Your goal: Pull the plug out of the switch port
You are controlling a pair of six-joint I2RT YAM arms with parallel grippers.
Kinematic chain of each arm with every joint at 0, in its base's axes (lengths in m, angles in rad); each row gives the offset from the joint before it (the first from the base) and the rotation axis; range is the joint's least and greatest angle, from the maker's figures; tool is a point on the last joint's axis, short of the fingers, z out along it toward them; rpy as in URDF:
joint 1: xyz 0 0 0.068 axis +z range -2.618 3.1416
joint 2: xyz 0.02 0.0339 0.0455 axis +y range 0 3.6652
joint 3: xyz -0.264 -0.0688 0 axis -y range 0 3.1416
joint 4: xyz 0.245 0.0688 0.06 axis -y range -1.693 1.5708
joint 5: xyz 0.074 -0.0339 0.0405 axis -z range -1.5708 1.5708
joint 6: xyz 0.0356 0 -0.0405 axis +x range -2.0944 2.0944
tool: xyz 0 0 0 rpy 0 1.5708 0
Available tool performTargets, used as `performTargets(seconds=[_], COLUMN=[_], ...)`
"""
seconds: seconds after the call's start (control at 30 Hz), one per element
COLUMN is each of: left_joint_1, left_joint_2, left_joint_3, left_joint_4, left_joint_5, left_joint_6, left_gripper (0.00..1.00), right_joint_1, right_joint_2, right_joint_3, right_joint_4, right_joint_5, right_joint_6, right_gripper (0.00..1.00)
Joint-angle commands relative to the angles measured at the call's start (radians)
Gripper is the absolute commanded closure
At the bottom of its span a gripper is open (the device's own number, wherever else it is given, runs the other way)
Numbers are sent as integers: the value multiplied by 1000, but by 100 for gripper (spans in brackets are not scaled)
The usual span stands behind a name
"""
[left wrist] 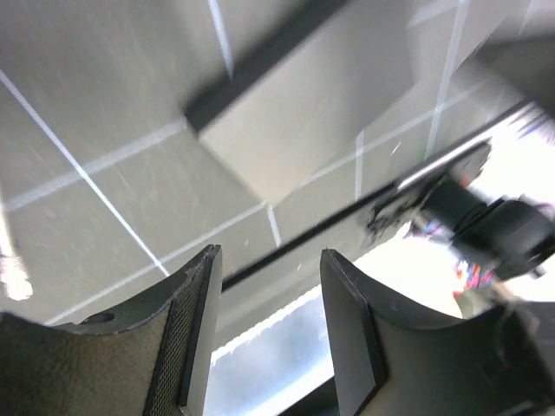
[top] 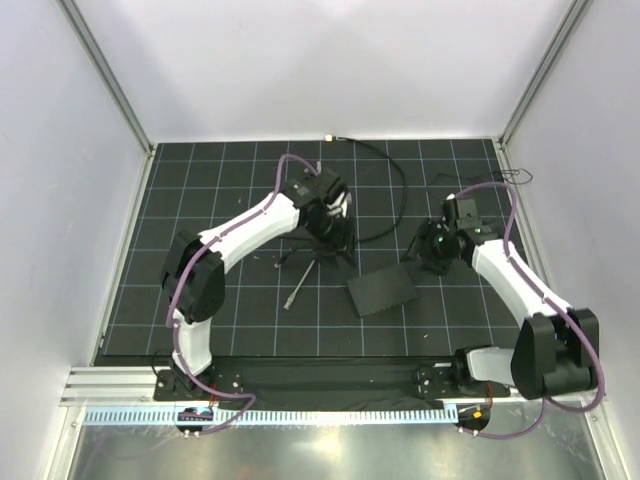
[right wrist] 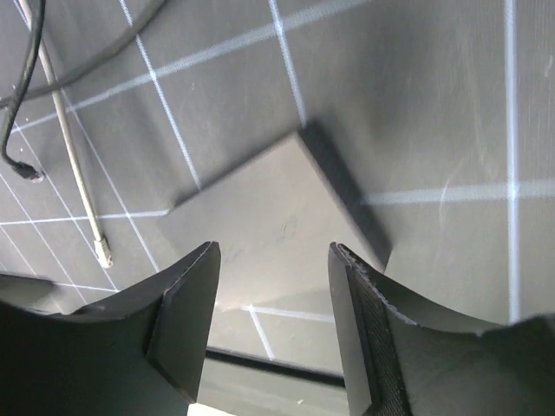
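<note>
Closest to the right wrist camera, the right hand [right wrist: 273, 250] is seen released, its two dark fingers spread with nothing held between them. Beyond the gap the flat matte black switch box [right wrist: 277, 217] is seen lying on the gridded table [top: 200, 180], one corner pointed away from the fingers. The switch port itself cannot be made out on any visible edge of the box. The plug [right wrist: 32, 175] is found lying free on the table at the end of a thin black cable [top: 403, 190], well apart from the box and left of it in the right wrist view. Just beside the plug a thin grey cable [right wrist: 71, 149] is laid straight, ending in a silver tip [right wrist: 104, 256]. The left hand [left wrist: 270, 256] is likewise shown released, with nothing gripped, and a corner of the box is seen beyond its fingers. From above, the box is seen set askew to the grid, between the two hands and nearer the arm bases than either; neither hand is seen touching it.
</note>
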Motion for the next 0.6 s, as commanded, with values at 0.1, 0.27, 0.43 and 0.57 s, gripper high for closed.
performTargets(seconds=[0.1, 0.27, 0.43, 0.57], left_joint_1=[-8, -9, -14, -22], left_joint_2=[-70, -18, 41, 88], left_joint_3=[-256, -331, -331, -319], left_joint_4=[242, 415, 484, 482], left_joint_5=[171, 257, 284, 286], left_joint_6=[-79, -165, -213, -222], left_gripper=[46, 44, 44, 45], right_joint_1=[-136, -137, -137, -136], right_joint_2=[138, 242, 294, 310], right_joint_3=[71, 87, 71, 44], right_joint_4=[101, 157, 190, 185], right_joint_5=[-285, -355, -371, -340], right_joint_6=[-299, -305, -294, -297], right_gripper=[37, 38, 41, 44])
